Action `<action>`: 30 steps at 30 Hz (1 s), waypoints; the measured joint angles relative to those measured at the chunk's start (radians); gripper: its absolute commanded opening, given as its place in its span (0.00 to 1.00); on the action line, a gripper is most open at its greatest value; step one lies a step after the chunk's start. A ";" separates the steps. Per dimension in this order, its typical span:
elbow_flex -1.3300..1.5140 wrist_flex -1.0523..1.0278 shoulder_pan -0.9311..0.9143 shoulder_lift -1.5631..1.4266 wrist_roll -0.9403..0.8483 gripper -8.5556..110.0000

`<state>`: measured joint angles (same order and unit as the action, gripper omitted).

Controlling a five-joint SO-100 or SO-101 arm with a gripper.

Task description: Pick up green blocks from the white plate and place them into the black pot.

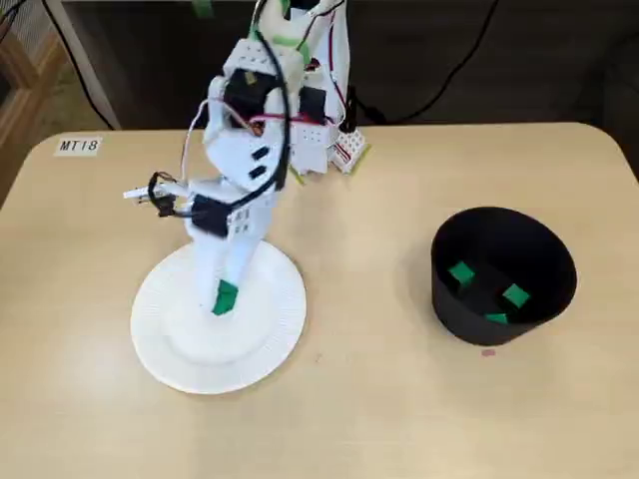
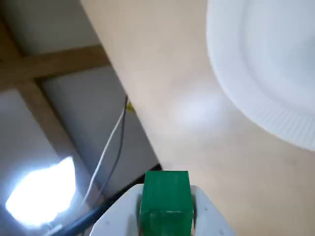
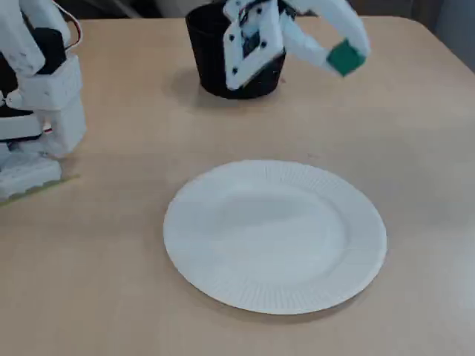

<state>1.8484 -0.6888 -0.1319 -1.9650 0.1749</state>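
My gripper [image 1: 225,299] is shut on a green block [image 1: 227,294], held in the air over the white plate [image 1: 190,344]. In the wrist view the block [image 2: 165,201] sits clamped between the white jaws, and the plate's rim [image 2: 266,98] lies at the upper right. In the other fixed view the gripper [image 3: 343,59] holds the block [image 3: 346,56] well above the table, beyond the plate [image 3: 274,237], which carries no block there. The black pot [image 1: 469,324] stands at the right with three green blocks [image 1: 460,273] inside. The pot [image 3: 211,52] is partly hidden behind the arm.
The arm's base [image 1: 329,140] stands at the back edge of the table, and appears at the left [image 3: 37,111] in the other fixed view. A label reading MT18 [image 1: 79,146] is stuck near the back left corner. A small pink mark [image 1: 487,351] lies in front of the pot.
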 measured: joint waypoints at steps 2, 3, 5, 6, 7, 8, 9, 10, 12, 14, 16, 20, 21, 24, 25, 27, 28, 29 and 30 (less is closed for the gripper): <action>0.000 0.032 0.114 -0.043 0.026 0.05; 0.000 0.043 0.172 -0.057 0.038 0.05; 0.000 0.067 0.287 -0.072 0.043 0.05; 0.003 0.078 0.345 -0.080 0.043 0.05; 0.017 0.097 0.399 -0.087 0.040 0.05; 0.040 0.126 0.446 -0.100 0.038 0.05; 0.077 0.167 0.488 -0.117 0.040 0.05; 0.120 0.213 0.520 -0.137 0.040 0.05; 0.222 0.313 0.572 -0.173 0.048 0.05; 0.302 0.368 0.607 -0.183 0.046 0.05; 0.368 0.416 0.629 -0.184 0.043 0.05; 0.472 0.482 0.678 -0.184 0.028 0.05; 0.491 0.486 0.687 -0.184 0.026 0.05; 0.511 0.492 0.710 -0.192 0.018 0.05; 0.511 0.492 0.716 -0.193 0.018 0.05; 0.511 0.492 0.724 -0.193 0.018 0.05; 0.512 0.492 0.727 -0.193 0.018 0.05; 0.514 0.492 0.727 -0.193 0.018 0.05; 0.515 0.494 0.727 -0.193 0.018 0.13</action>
<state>2.3639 -0.1948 0.5952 -2.1583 0.1933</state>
